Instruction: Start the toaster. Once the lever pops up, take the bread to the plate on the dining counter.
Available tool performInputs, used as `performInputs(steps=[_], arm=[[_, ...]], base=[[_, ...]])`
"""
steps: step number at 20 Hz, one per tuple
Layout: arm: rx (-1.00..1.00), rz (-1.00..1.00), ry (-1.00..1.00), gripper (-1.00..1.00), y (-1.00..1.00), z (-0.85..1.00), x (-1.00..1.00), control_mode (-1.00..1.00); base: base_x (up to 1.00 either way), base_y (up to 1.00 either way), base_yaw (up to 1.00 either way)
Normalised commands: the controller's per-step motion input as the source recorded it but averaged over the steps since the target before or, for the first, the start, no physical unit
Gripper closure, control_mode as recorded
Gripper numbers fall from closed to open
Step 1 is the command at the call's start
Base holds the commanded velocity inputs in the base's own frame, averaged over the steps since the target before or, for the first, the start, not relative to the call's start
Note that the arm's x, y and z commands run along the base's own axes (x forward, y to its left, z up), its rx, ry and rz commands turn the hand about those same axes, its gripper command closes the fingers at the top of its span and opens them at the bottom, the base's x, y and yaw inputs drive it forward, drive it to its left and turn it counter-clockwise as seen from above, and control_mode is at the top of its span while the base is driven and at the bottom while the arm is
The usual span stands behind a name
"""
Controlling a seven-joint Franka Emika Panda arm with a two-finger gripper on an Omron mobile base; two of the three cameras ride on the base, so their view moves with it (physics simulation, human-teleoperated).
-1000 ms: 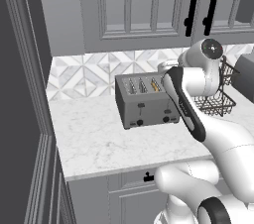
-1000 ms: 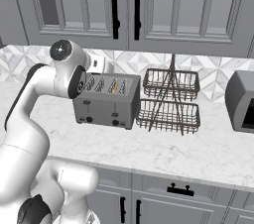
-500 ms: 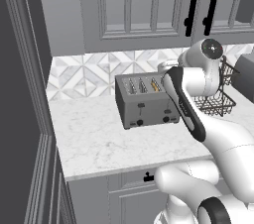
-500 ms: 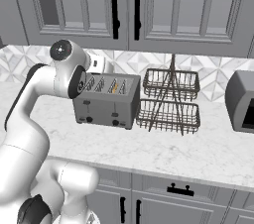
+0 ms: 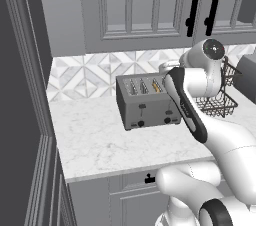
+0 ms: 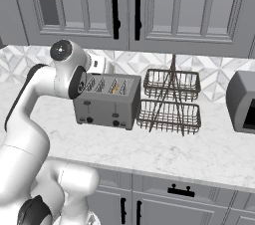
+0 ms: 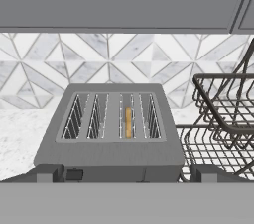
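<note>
Hand view looks down on the boxy grey brushed-metal toaster at 6 o'clock, with the thin golden-crusted bread slice sunk in its third slot from the left, so only part of the task looks done: lever pressed, bread not carried. The two-finger gripper hovers above with jaws wide, empty. A black wire basket stands just beside the toaster at 3 o'clock, crowding that side.
</note>
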Motion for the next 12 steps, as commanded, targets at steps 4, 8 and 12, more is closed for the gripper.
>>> performInputs(steps=[4,8,12], arm=[[0.00,0.00,0.00,-1.00,0.00,0.00,0.00,-1.00],[0.00,0.00,0.00,-1.00,0.00,0.00,0.00,-1.00],[0.00,0.00,0.00,-1.00,0.00,0.00,0.00,-1.00]], base=[[0.00,0.00,0.00],[0.00,0.00,0.00],[0.00,0.00,0.00]])
